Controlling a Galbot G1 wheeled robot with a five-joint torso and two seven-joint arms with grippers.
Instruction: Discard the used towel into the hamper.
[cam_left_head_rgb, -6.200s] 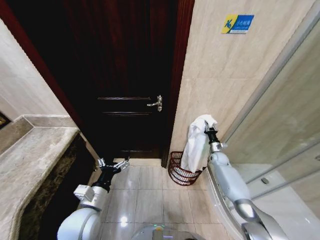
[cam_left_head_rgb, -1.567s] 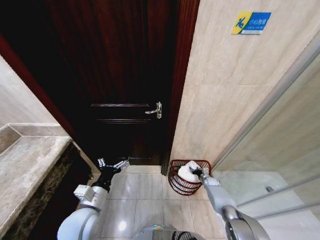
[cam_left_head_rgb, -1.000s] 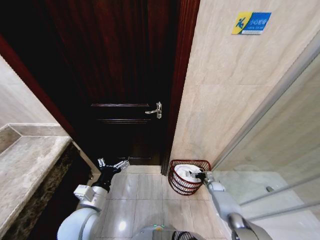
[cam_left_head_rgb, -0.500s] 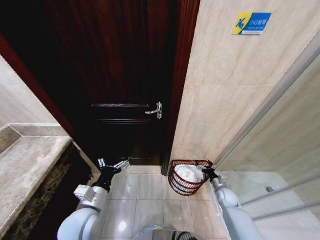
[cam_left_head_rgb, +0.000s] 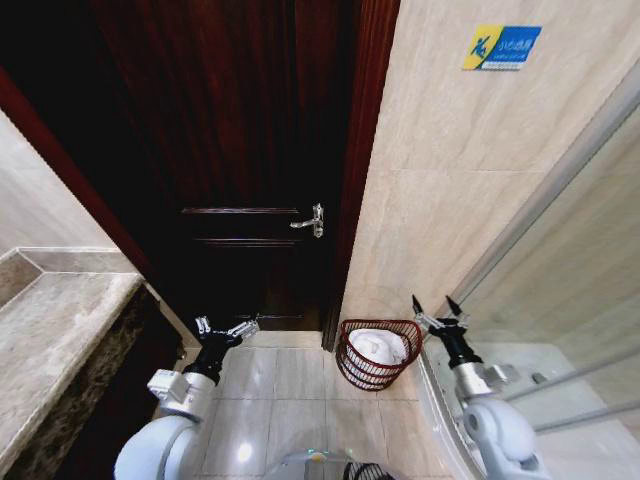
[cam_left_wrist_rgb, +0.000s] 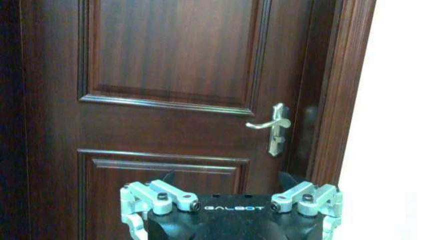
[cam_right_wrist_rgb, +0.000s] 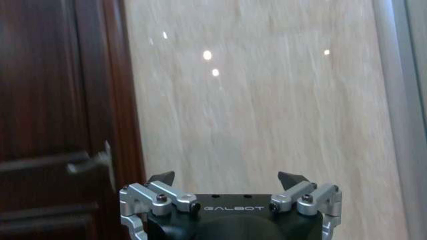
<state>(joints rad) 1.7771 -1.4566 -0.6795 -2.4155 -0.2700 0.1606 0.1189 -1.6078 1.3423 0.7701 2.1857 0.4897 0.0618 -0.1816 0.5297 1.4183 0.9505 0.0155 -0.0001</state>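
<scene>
Towel (cam_left_head_rgb: 378, 346) lies bunched inside the hamper (cam_left_head_rgb: 352, 367) on the floor by the door frame. The right gripper (cam_left_head_rgb: 436, 306) hovers beside its rim, jaws spread wide, holding nothing. The left gripper (cam_left_head_rgb: 226, 328) hangs parked before the door, jaws likewise apart.

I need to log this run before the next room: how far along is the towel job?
Done, by the look of it: the white towel lies inside the hamper on the floor by the door frame. In hand: nothing; the right gripper hangs open and empty beside the hamper's rim, above it. The left gripper is open, parked near the door. Nothing visible is left.
</scene>
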